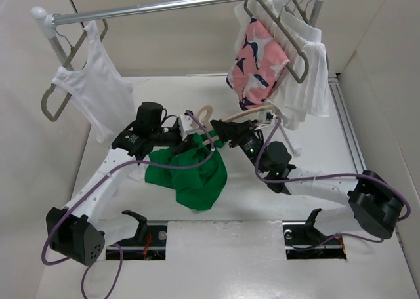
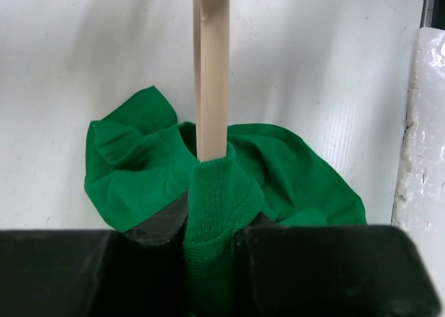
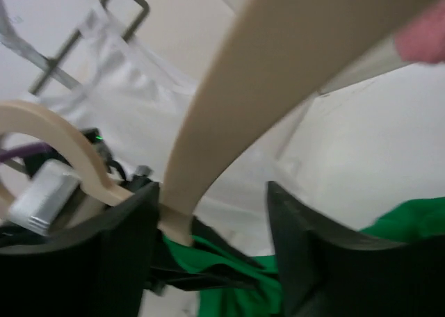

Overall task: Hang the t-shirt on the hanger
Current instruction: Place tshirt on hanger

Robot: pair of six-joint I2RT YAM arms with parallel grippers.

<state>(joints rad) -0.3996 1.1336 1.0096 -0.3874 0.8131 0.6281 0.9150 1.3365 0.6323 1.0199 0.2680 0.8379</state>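
The left tool (image 2: pixel 212 225) is clamping down on a bunched fold of the t-shirt (image 2: pixel 292 185). Its two dark fingers are pressing tight against the green cloth with no gap showing. The hanger (image 2: pixel 212 67) is sticking straight up out of that same fold. The end of its pale wooden arm is sitting inside the cloth, so the tool is gripping fabric wrapped over the tip of the wood. Behind the hanger's arm in the left wrist view, the rest of the t-shirt is lying crumpled on the white desk (image 2: pixel 327 60), spreading out to both sides of the arm.

The right tool (image 3: pixel 212 192) is standing open around the hanger close to its curved hook. The wood is passing between the fingers and resting against one finger (image 3: pixel 125 254), while a clear gap is separating it from the other, so nothing is being squeezed. Green cloth is showing beneath the hanger here too.

From above, both tools are meeting at the hanger, the left tool on its left and the right tool (image 1: pixel 222 130) on its right. The t-shirt (image 1: pixel 190 174) is pooling on the near side of the hanger. Beyond the hanger, a rail (image 1: pixel 177 6) is carrying a white tank top (image 1: pixel 98 96) to the far left and a pink patterned garment (image 1: pixel 257 63) to the far right.
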